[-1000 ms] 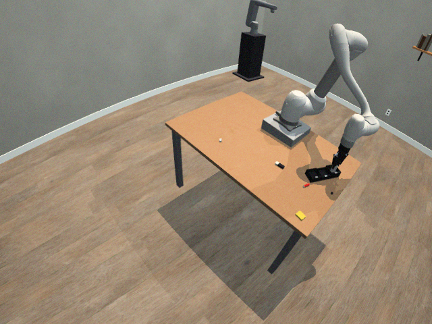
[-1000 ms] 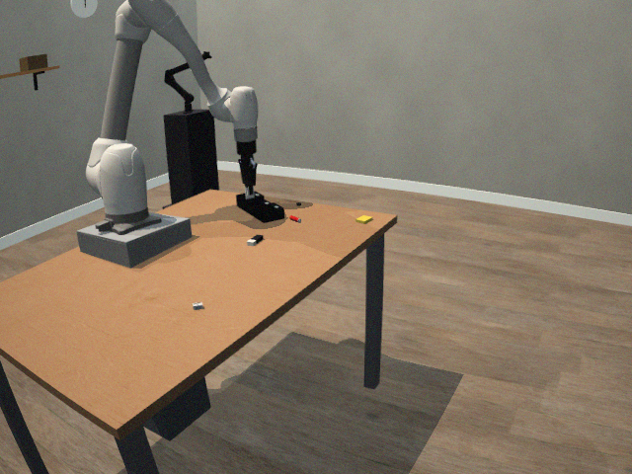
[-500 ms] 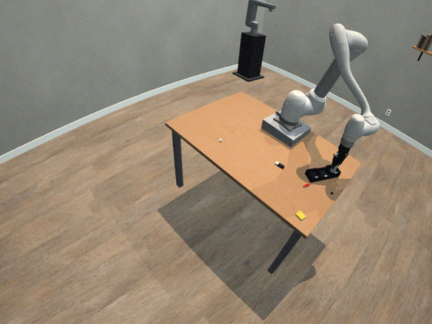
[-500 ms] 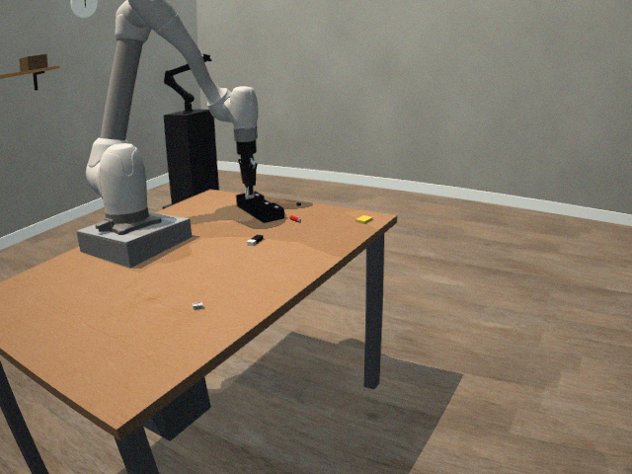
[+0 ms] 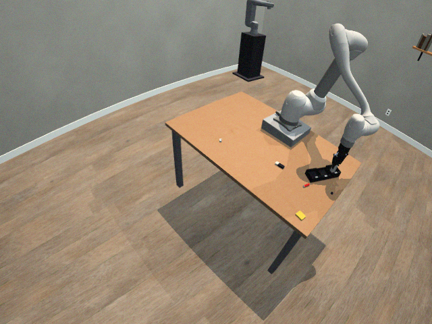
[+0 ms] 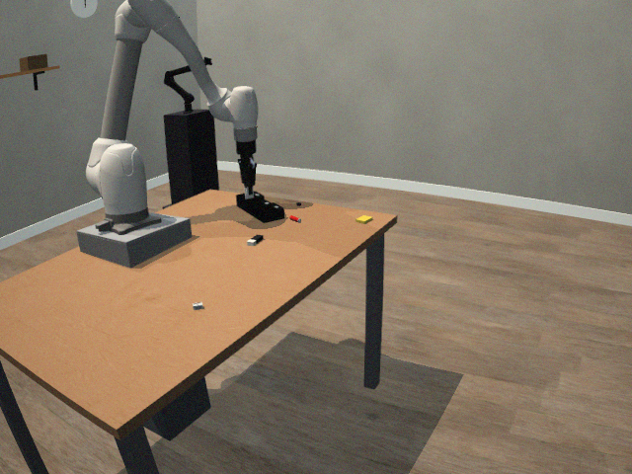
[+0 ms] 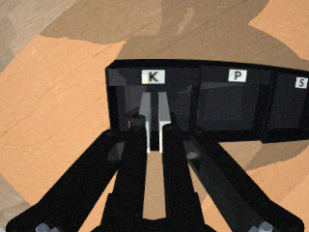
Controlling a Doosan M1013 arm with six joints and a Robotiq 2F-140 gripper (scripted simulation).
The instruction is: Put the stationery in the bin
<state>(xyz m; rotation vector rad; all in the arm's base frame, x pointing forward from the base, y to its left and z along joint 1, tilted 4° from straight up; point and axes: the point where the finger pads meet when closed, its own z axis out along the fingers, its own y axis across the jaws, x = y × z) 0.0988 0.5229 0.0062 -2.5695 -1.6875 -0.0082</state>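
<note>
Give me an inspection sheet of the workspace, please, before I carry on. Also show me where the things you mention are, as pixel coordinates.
surface: wooden table (image 5: 244,150) (image 6: 153,326), no spill or damage seen
job's things: bin K (image 7: 181,77) joined to P (image 7: 258,76) and S (image 7: 289,83); yellow pad (image 5: 300,214) (image 6: 363,219), black-and-white block (image 5: 279,165) (image 6: 255,240) and red piece (image 5: 306,185) (image 6: 294,218) outside the bins
clutter: small pale piece (image 5: 220,140) (image 6: 197,306), small dark piece (image 5: 331,192) (image 6: 298,203), kinds unclear
gripper (image 5: 333,170) (image 6: 249,197) (image 7: 154,104): shut, fingertips over K
cables: nothing seen
surroundings: second arm on black pedestal (image 5: 252,54) (image 6: 190,153)

- Top view, well apart from the hand (image 5: 333,169) (image 6: 249,196) (image 7: 154,121): grey arm (image 5: 250,13), black pedestal (image 5: 250,55), wall shelf (image 5: 421,49), socket (image 5: 388,112).
- Exterior view, left of the hand: black arm (image 6: 179,90), dark pedestal (image 6: 190,153); higher, clock (image 6: 84,5), brown box (image 6: 34,62).
</note>
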